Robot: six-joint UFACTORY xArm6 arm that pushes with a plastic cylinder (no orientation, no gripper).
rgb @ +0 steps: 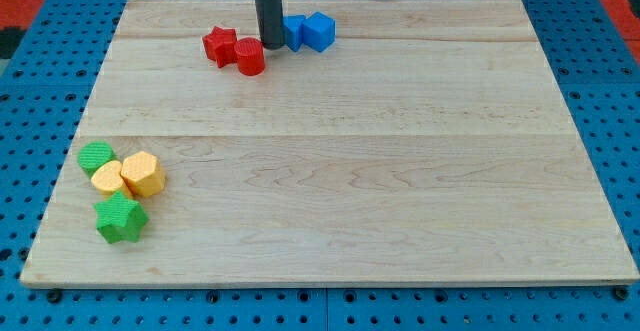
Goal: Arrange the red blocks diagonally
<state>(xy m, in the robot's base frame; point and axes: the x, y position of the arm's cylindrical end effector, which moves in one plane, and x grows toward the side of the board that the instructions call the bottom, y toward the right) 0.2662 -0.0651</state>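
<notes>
— Near the top of the frame, left of centre, what are you seeing?

— I see my tip (271, 45) standing on the wooden board (340, 201), wedged between the red pieces and the blue ones. It is a bare rod, so it grasps nothing; it only presses against things. The red cylinder (250, 57) sits just beside the tip on its left, close enough that I can't tell whether they touch. The red star (220, 46) lies touching that cylinder, up and to its left, so the two reds run on a short slant.

— And on the tip's right?

— A blue block (294, 32), partly hidden by the rod so its shape is unclear, and a blue cube (319, 31) touching it.

— Anything elsewhere?

— At the lower left of the frame, well apart from the tip, a cluster: a green cylinder (96, 156) at the top, two yellow blocks (108, 178) (143, 174) touching each other below it, and a green star (121, 218) at the bottom.
</notes>
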